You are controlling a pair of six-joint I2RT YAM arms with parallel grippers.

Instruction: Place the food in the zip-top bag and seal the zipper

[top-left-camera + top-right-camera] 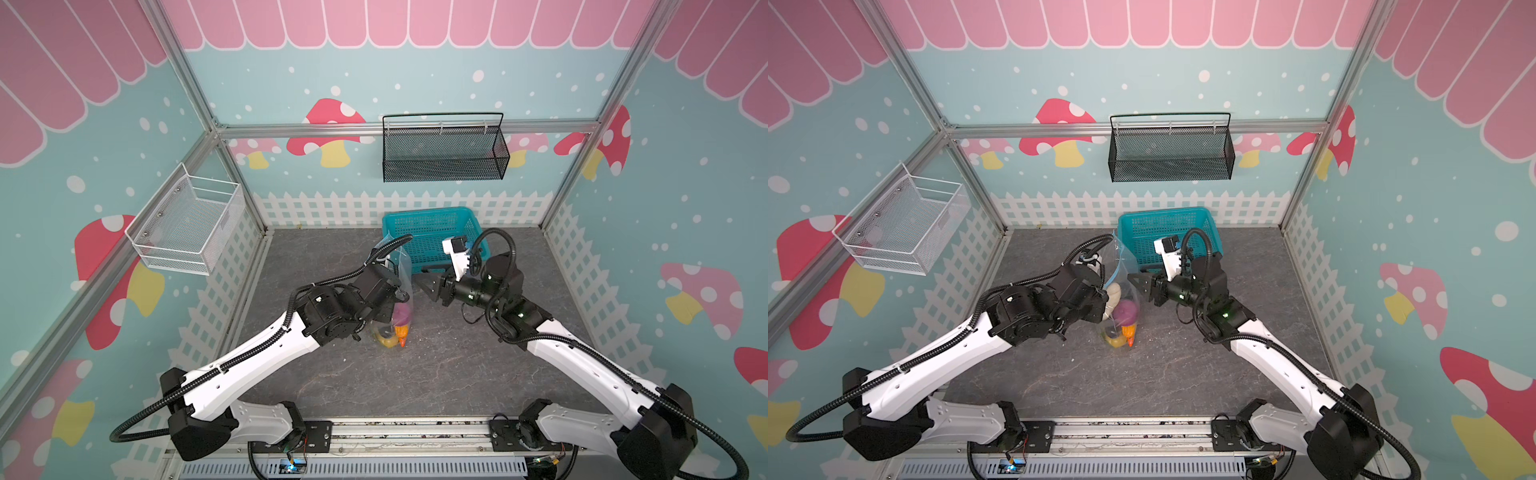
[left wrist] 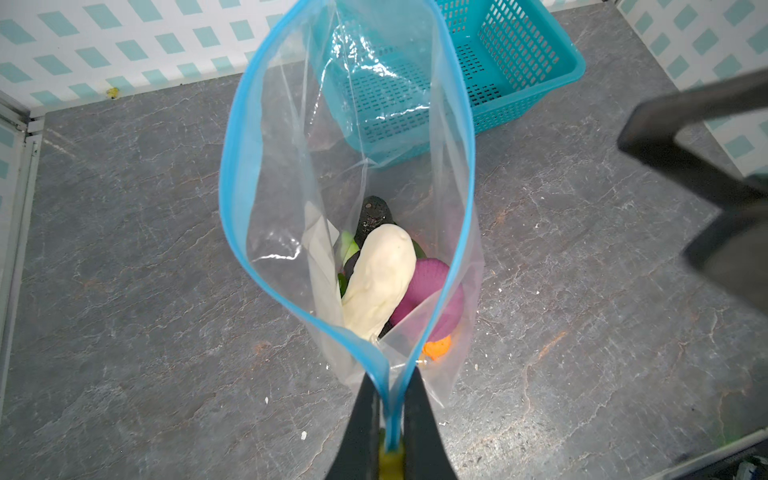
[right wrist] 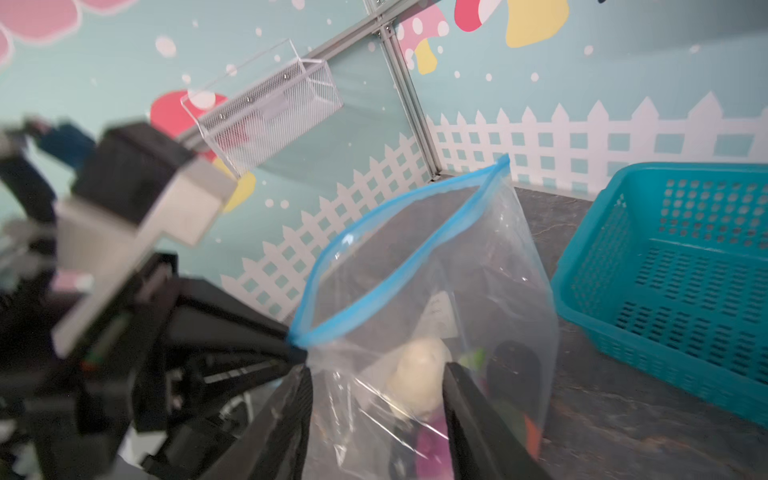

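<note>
Zipper [image 2: 232, 166] end pinched!
My left gripper [image 2: 388, 386] clamps it; right gripper [image 3: 377, 368] gapes empty beside the zip-top bag [image 3: 498, 266].

The grey, stone-veined table [image 1: 457, 365] bears a teal lattice basket [image 1: 428, 212] by its back edge. In front stands the zip-top bag [image 2: 274, 208]; whether its bottom touches cannot be told. White crumbs [image 2: 304, 435] lie scattered.

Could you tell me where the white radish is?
In the left wrist view, the white radish lies inside the zip-top bag that the left gripper holds, beside the purple onion.
</note>
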